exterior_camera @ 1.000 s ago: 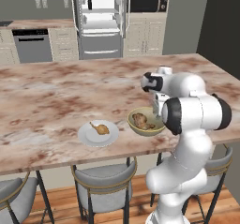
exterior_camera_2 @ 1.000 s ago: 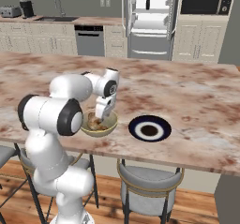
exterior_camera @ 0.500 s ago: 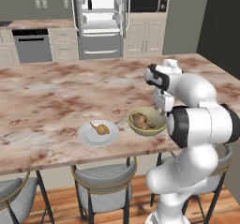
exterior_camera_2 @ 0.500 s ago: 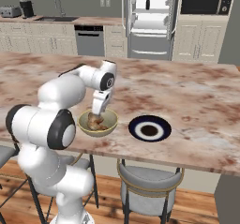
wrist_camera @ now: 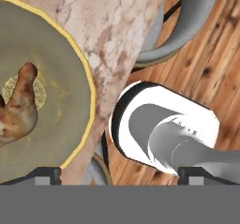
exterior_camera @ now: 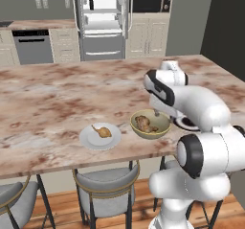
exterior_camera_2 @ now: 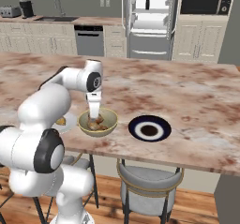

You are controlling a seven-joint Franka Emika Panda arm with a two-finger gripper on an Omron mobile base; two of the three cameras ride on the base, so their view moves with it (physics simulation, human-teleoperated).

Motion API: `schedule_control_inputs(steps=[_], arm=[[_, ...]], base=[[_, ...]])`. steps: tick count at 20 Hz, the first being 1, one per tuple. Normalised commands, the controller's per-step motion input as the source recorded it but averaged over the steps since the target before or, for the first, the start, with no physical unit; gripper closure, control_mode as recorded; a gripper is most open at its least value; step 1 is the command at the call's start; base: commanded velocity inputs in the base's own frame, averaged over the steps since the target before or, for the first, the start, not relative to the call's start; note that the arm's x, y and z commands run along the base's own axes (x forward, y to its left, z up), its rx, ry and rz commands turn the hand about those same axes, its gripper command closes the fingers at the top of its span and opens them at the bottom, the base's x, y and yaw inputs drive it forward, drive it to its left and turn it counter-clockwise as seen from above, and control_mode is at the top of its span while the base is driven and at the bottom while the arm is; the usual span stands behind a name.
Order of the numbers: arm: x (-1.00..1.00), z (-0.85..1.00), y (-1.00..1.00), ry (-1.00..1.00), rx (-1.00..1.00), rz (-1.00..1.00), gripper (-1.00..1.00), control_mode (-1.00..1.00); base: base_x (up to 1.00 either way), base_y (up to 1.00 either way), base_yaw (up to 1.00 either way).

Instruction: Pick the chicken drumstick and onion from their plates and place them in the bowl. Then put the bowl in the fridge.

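Note:
The olive-tan bowl (exterior_camera: 150, 124) (exterior_camera_2: 98, 123) (wrist_camera: 70, 40) stands near the counter's front edge. In it lies a mottled golden-brown lump with a narrow neck (wrist_camera: 18, 108) (exterior_camera: 145, 124), apparently the chicken drumstick. My gripper (exterior_camera_2: 94, 115) (exterior_camera: 157, 113) (wrist_camera: 118, 171) hangs open just over the bowl's rim, with nothing between its fingers. Left of the bowl, the onion, tapered to a thin stalk, rests on a white plate (exterior_camera: 88, 141). The fridge (exterior_camera: 103, 22) (exterior_camera_2: 150, 17) stands at the back with its doors open.
A dark plate with a white ring (exterior_camera_2: 149, 130) sits empty right of the bowl. Grey stools (exterior_camera: 107, 185) (exterior_camera_2: 150, 181) stand under the counter's front edge (exterior_camera: 67, 163). A grey dishwasher (exterior_camera: 32, 46) is left of the fridge.
The jaws have widened a little over the bowl. The arm's upper links have swung round while the hand stays at the bowl. The brown lump lies still.

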Motion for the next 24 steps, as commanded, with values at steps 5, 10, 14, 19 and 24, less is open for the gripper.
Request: schedule_control_inputs(steps=[5,10,14,19,24], arm=[[-0.28,0.23,0.26,-0.01,0.0,0.69,-1.0,-1.0],[-0.17,0.29,0.3,0.0,0.0,0.65,-1.0,-1.0],[-0.14,0.2,0.3,0.02,0.0,0.7,-1.0,-1.0],[-0.12,0.05,0.26,0.01,0.07,0.73,-1.0,-1.0],[0.07,0.0,0.24,0.0,0.18,0.61,-1.0,-1.0]], base=[[0.0,0.0,0.0],[0.0,0.0,0.0],[0.0,0.0,0.0],[0.0,0.0,0.0],[0.0,0.0,0.0]])
